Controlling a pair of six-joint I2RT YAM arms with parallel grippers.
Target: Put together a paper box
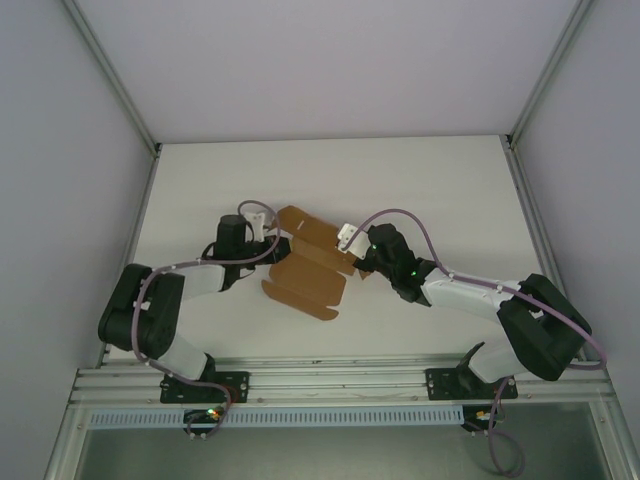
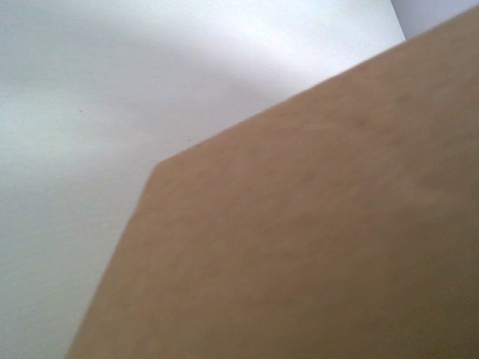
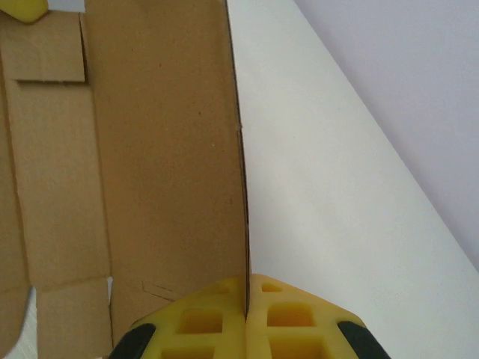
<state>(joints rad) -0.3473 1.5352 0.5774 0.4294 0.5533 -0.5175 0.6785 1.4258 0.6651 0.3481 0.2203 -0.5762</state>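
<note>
Top external view: left jaws sit at the left edge of the paper box (image 1: pixel 305 265); whether they are clamped on it or released cannot be told. The paper box, a partly folded brown sheet, is at the middle of the counter (image 1: pixel 440 180), between both jaws. Right wrist view: right jaws are clenched on a raised panel's edge, with the yellow pads (image 3: pixel 288 318) pressed together on the cardboard.

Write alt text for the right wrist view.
The right pincer is shut on the edge of the paper box, an unfolded brown cardboard sheet whose flaps and creases spread to the left. White table lies to the right, with a pale wall beyond.
</note>
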